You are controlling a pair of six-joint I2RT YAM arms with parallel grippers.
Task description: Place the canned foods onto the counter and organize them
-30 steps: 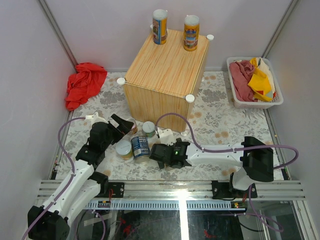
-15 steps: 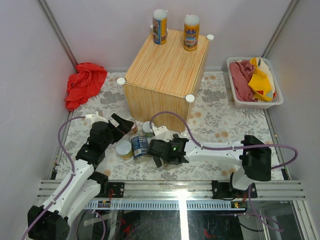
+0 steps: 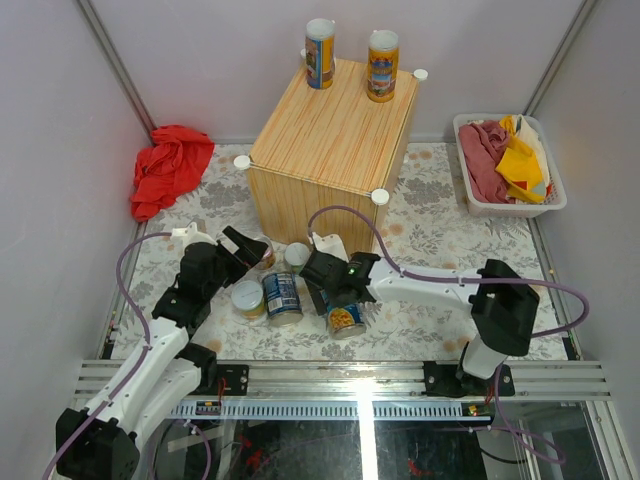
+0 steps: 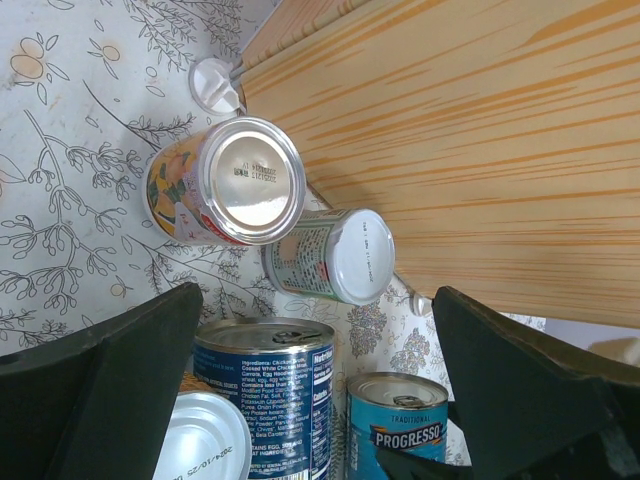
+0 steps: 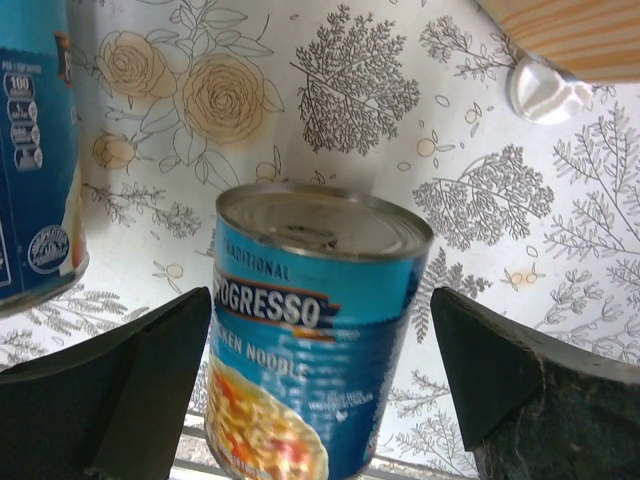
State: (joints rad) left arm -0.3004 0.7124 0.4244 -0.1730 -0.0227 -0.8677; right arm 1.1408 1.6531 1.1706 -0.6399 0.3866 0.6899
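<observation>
The counter (image 3: pixel 330 135) is a light wooden cube, and two tall orange-blue canned foods (image 3: pixel 320 52) (image 3: pixel 382 65) stand at its back edge. In front of it on the floral mat are several cans. My right gripper (image 3: pixel 337 298) (image 5: pixel 320 320) is open with a blue Progresso can (image 3: pixel 345 319) (image 5: pixel 310 330) between its fingers, a gap on each side. My left gripper (image 3: pixel 250 250) (image 4: pixel 318 300) is open over the cans. Two cans stand upright, an orange-labelled one (image 4: pixel 225 180) and a green-labelled one (image 4: pixel 330 255). A dark blue can (image 4: pixel 270 400) (image 3: pixel 283 296) and a silver-lidded can (image 3: pixel 247 297) are beside them.
A red cloth (image 3: pixel 170 165) lies at the left wall. A white basket (image 3: pixel 545 205) of cloths stands at the right. The counter's wooden side (image 4: pixel 450 150) and its white foot cap (image 5: pixel 545 88) are close behind the cans. A metal rail (image 3: pixel 350 380) runs along the near edge.
My right gripper has moved toward the counter and opened wider, uncovering the Progresso can below it. The left arm has not moved.
</observation>
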